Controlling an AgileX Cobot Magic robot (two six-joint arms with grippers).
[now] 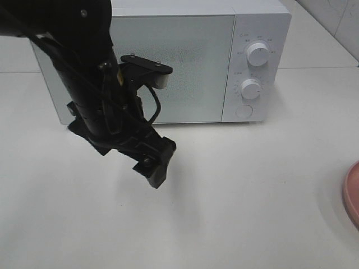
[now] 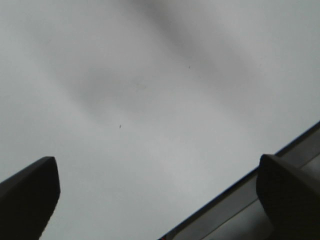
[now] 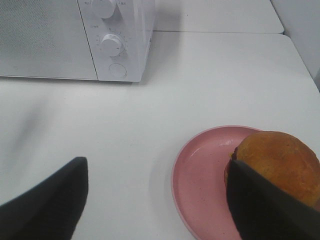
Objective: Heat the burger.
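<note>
Burger [image 3: 277,162], golden-brown bun uppermost, resting on a pink plate [image 3: 202,177] toward one side of it; the plate sits on the white table [image 3: 210,80], well apart from the microwave [image 3: 50,45]. Right gripper [image 3: 160,205]: fingers spread wide, one dark finger [image 3: 272,207] overlapping the burger's edge in the wrist view, whether touching cannot be told; nothing is pinched between them. Microwave door [image 1: 185,67] closed, two white dials [image 1: 257,54] and a round button [image 1: 244,111] on its panel. Left gripper [image 2: 160,200]: fingers spread wide and holding nothing, above the bare table just in front of the microwave. In the high view only the plate's rim [image 1: 352,193] shows at the right edge.
</note>
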